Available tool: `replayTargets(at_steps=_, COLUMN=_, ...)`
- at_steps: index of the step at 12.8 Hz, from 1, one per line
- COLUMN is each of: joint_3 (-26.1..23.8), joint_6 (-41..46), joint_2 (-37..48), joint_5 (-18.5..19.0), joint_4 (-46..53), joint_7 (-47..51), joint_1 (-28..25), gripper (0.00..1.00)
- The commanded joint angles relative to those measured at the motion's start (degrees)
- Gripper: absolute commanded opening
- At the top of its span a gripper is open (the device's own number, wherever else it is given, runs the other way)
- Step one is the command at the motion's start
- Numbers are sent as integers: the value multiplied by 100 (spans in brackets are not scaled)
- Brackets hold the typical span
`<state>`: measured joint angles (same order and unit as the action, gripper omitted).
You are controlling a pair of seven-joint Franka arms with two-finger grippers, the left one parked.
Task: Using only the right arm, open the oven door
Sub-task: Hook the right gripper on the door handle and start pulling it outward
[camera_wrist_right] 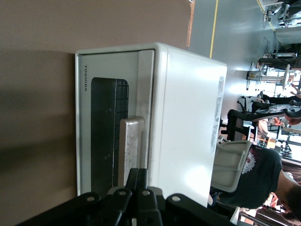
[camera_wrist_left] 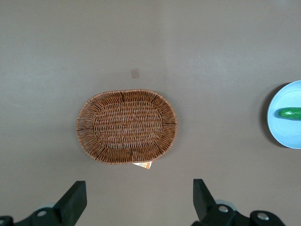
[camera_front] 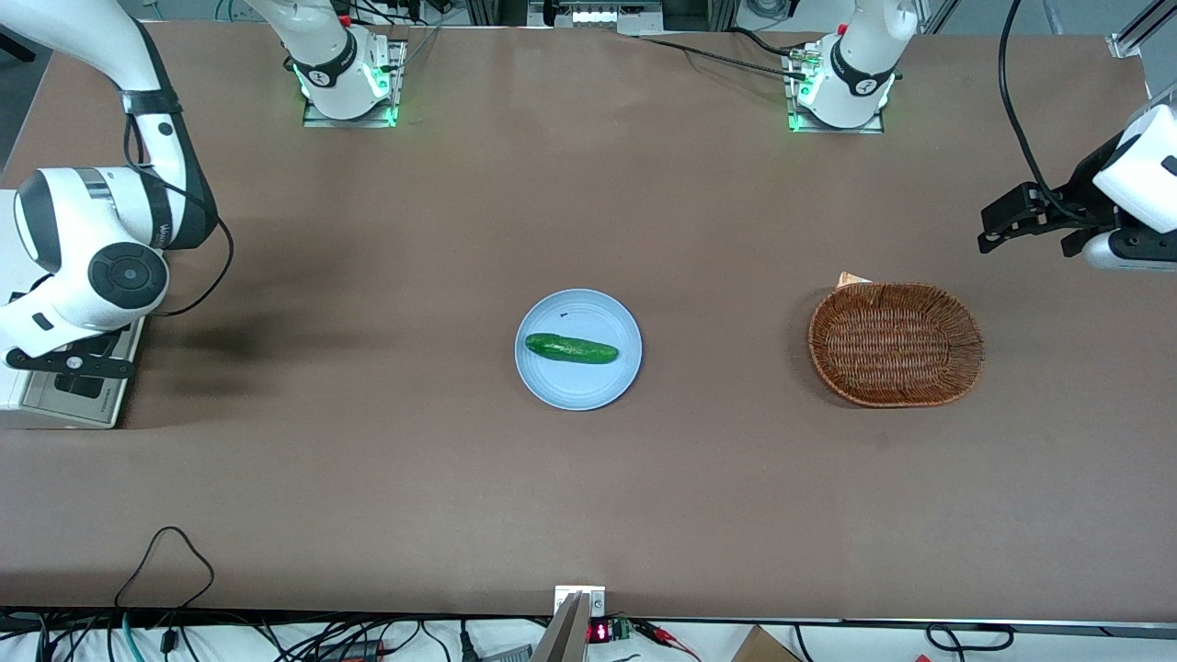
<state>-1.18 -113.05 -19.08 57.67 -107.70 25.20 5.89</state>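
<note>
A: Right wrist view: gripper (camera_wrist_right: pixel 138 181) at the oven door (camera_wrist_right: pixel 113 132) handle (camera_wrist_right: pixel 130 146), toaster oven (camera_wrist_right: pixel 155 122) at table's working-arm end, nine o'clock from plate (camera_front: pixel 577 386).

B: Fingers' state?

A: Cannot tell. Risk: shallow contact slips off handle; the light oven may slide.

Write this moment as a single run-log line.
arm: right arm | pincer: at oven door handle | door: shut | plate, cucumber, basket: untouched
</note>
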Motion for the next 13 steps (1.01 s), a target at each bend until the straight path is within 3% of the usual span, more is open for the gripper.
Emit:
replayTargets(at_steps=1, joint_3=-40, joint_6=-243, joint_2=46, joint_5=139, joint_4=-164, joint_7=90, joint_1=149, gripper=1)
replayTargets(at_steps=13, joint_3=-40, joint_6=-498, joint_2=-34, joint_5=253, joint_4=-261, joint_7=134, joint_1=430, gripper=1)
